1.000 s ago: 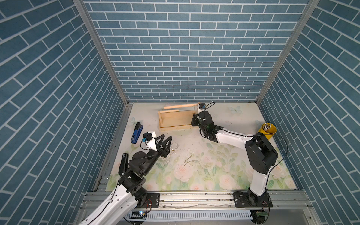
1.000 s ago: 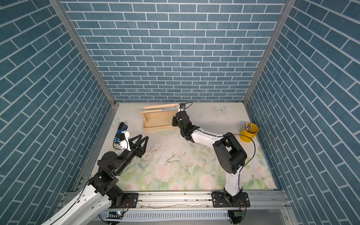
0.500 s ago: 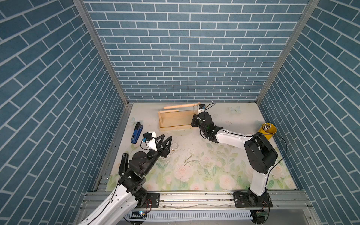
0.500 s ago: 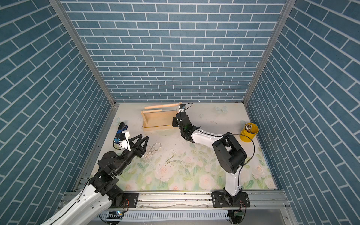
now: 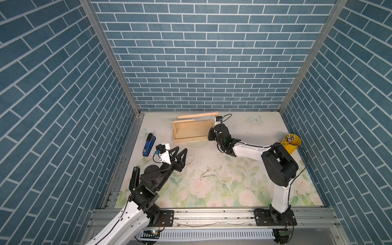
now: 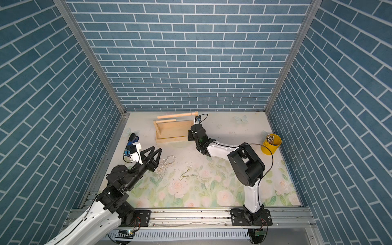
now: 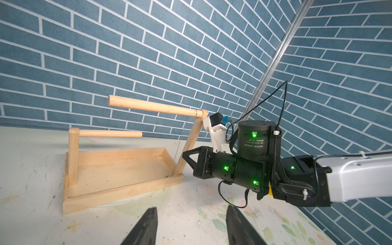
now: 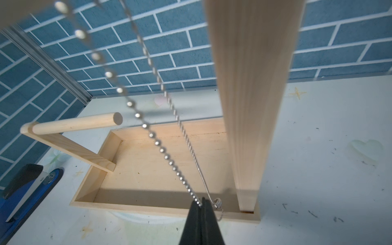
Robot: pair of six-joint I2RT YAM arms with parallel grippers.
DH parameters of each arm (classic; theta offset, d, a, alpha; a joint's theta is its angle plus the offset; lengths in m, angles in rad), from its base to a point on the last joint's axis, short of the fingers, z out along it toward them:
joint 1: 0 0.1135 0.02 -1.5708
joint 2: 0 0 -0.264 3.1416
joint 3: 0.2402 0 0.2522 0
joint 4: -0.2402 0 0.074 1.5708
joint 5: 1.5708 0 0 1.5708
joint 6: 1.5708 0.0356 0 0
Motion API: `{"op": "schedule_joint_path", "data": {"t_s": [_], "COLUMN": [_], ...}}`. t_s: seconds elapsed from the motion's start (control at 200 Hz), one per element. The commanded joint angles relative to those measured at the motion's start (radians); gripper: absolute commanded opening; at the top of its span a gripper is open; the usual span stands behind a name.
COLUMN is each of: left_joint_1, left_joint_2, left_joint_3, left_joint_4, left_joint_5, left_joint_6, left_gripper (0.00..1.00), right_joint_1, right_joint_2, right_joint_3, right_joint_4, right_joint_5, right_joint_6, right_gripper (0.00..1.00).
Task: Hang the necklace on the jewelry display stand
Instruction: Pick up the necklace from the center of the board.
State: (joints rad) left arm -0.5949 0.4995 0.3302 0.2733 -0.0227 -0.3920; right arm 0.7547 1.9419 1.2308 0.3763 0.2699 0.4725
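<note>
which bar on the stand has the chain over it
The upper, longer bar, on the taller upright: the silver ball chain hangs over it beside that upright. The lower, shorter bar is bare.

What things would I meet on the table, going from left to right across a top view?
blue stapler → jewelry display stand → yellow cup. Things that overlap the stand are left out.

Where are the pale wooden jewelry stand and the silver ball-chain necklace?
pale wooden jewelry stand point(image 7: 123, 167): left wrist view, floor of its base.
silver ball-chain necklace point(image 8: 156, 143): right wrist view, a mid-chain bead.
</note>
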Motion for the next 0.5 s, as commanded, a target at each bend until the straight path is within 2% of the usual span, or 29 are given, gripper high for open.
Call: {"op": "schedule_joint_path", "data": {"t_s": [0.0,0.085,0.195,0.255,0.385,0.495], "left_joint_1": [0.004,0.004,0.003,0.003,0.003,0.003], "left_joint_2": [-0.006,-0.005,-0.006,-0.005,0.000,0.038], "left_joint_3": [-0.008,-0.008,-0.011,-0.010,0.010,0.069], "left_joint_4": [-0.003,-0.002,-0.002,-0.004,-0.048,-0.192], "left_joint_5": [-0.003,-0.003,-0.006,-0.009,-0.051,-0.184], "left_joint_6": [0.007,0.008,0.008,0.007,-0.003,-0.056], "left_gripper": [0.57,0.57,0.58,0.58,0.58,0.58], "right_joint_1": [0.002,0.000,0.000,0.000,0.001,0.004], "right_joint_2": [0.021,0.022,-0.002,-0.030,-0.106,-0.178], "right_joint_3": [0.019,0.027,0.034,0.036,0.042,0.018], "right_joint_4": [0.000,-0.007,-0.019,-0.027,-0.071,-0.115], "right_joint_5": [0.003,-0.001,-0.015,-0.026,-0.052,-0.063], "right_joint_6": [0.017,0.016,0.016,0.015,0.012,-0.002], "right_gripper": [0.00,0.00,0.29,0.37,0.42,0.42]}}
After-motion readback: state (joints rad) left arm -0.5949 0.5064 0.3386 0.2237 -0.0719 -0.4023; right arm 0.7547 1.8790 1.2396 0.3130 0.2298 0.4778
